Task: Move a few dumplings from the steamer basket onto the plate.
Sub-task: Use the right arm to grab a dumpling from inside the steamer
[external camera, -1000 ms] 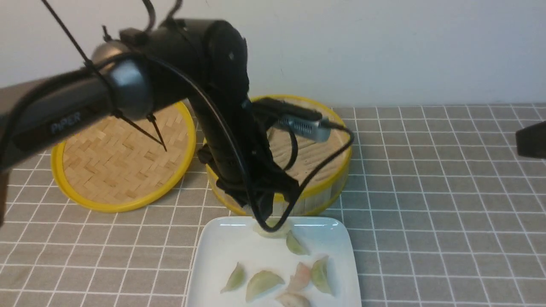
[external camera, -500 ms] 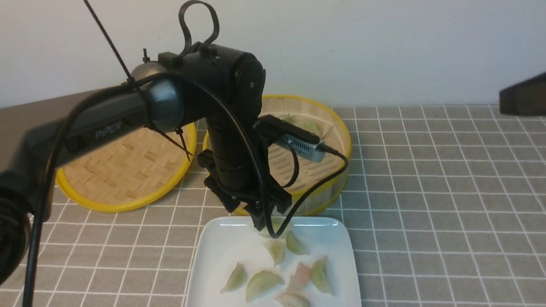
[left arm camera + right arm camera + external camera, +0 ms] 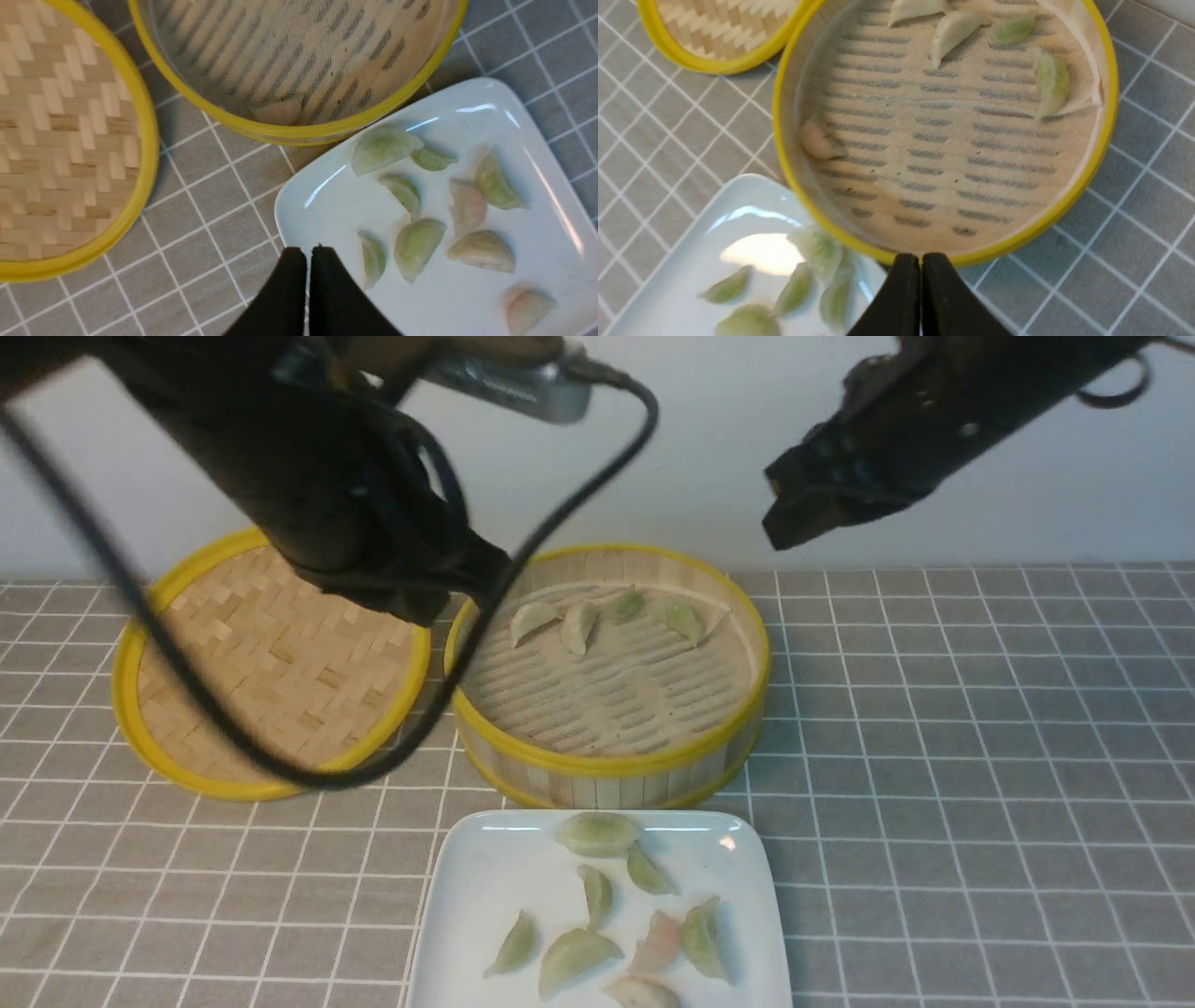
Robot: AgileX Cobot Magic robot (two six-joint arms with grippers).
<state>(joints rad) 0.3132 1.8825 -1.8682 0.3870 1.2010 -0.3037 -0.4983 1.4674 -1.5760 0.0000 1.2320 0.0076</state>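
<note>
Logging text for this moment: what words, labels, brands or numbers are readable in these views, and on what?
None can be read. The left arm is motion-blurred and shows no legible marking; the right arm, plate, steamer basket, lid and checked cloth show no print.

The tablecloth is grey with a white grid. The lid, far left, is a tan herringbone weave with a yellow rim. The steamer basket has yellow rims and pale bamboo slats. The plate, near, is glossy white. The dumplings are mostly pale green, the others cream or pinkish.
</note>
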